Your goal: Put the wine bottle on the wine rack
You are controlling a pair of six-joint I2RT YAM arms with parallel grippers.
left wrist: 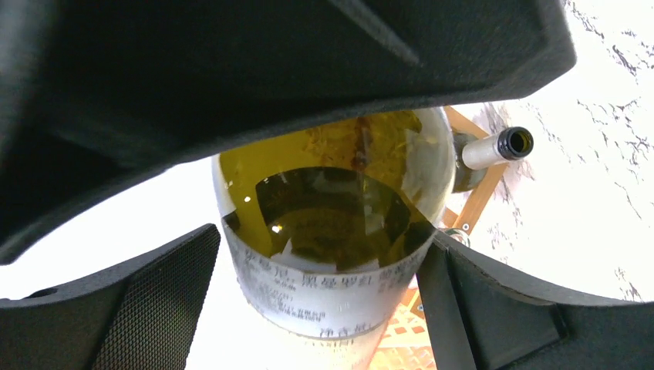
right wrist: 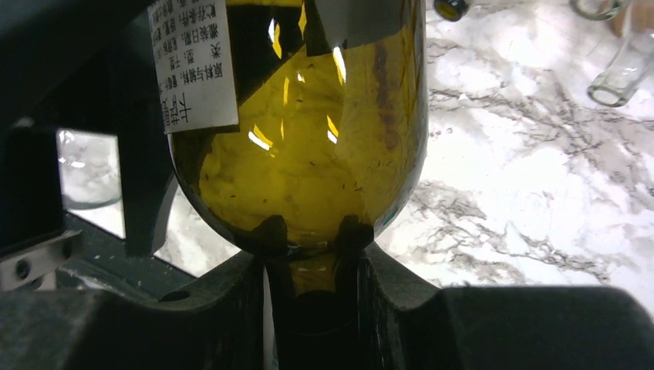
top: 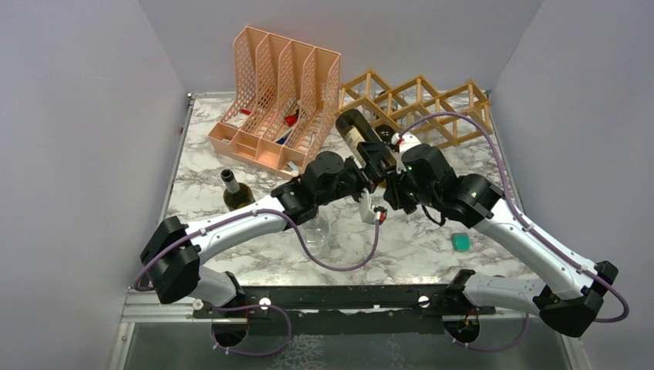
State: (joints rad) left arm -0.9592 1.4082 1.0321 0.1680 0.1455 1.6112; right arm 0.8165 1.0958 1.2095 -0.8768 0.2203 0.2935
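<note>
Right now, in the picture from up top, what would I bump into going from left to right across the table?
upright bottle → clear glass → wine bottle, lifted off the table → green block

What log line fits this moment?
right gripper: shut on wine bottle neck | left gripper: flanks body, grip unclear | wine rack: bottle not seated

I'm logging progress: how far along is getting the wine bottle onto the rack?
Done: the wine bottle is lifted off the table. In hand: the right hand clamps its neck, left hand flanking its body. Left: laying it in the wine rack.
</note>
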